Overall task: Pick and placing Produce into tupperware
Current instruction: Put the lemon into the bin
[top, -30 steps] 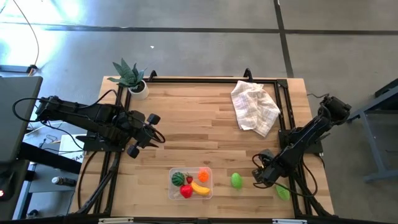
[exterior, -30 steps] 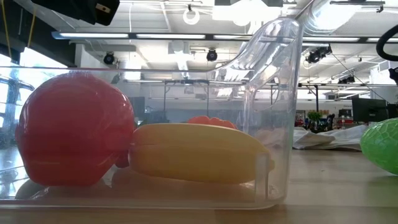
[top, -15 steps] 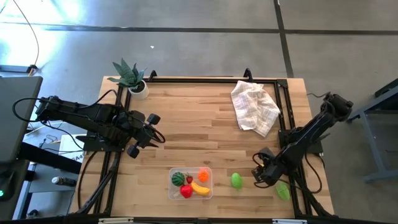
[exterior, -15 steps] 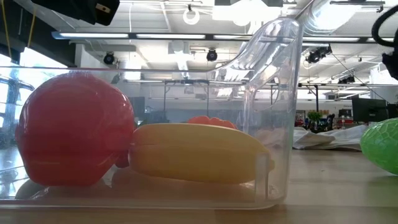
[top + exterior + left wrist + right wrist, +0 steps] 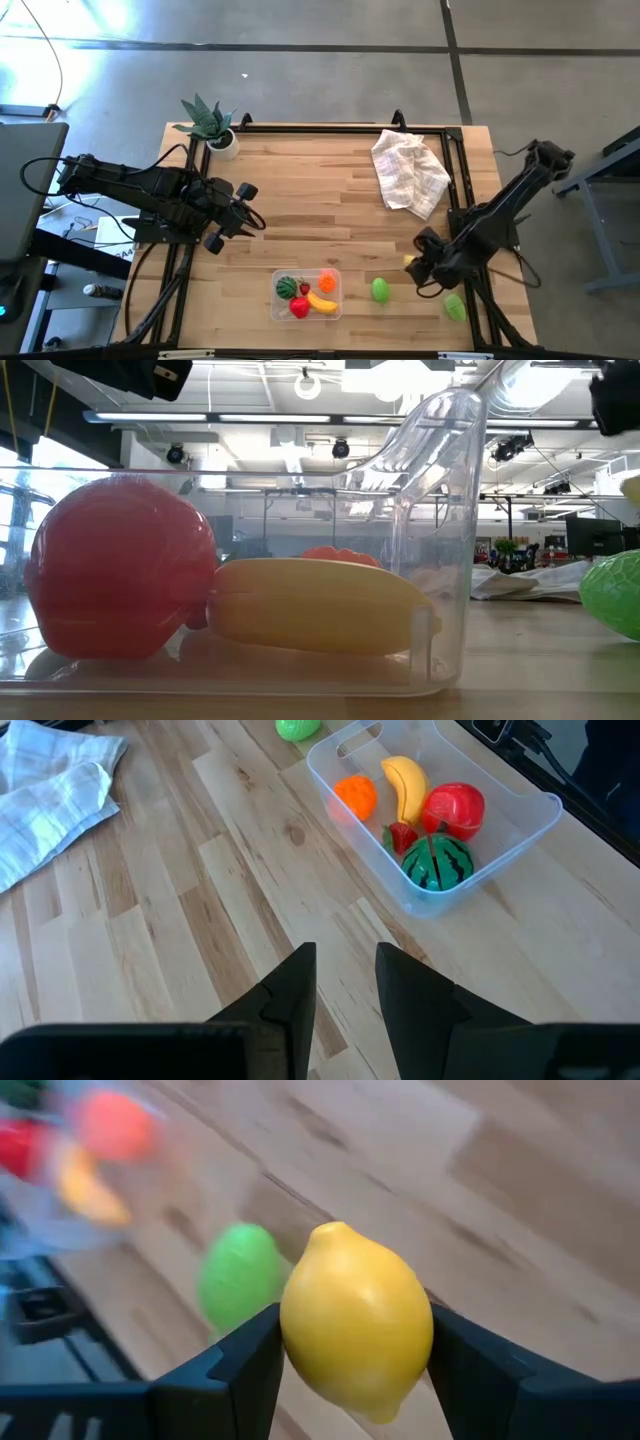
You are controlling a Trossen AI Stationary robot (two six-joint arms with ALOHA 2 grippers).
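Your right gripper (image 5: 357, 1342) is clenching a yellow lemon (image 5: 356, 1320) between its fingers, near the table's (image 5: 330, 200) right front corner, beside a green fruit (image 5: 380, 290). The clear container (image 5: 307, 294), holding a banana (image 5: 404, 784) and other produce, is sitting at the front edge. Your left gripper (image 5: 345, 980) is waiting released over the left side.

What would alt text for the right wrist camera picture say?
A yellow lemon fills the middle, clamped between the right gripper's two dark fingers above a wooden table. Behind it lies a green fruit, with blurred produce farther off.
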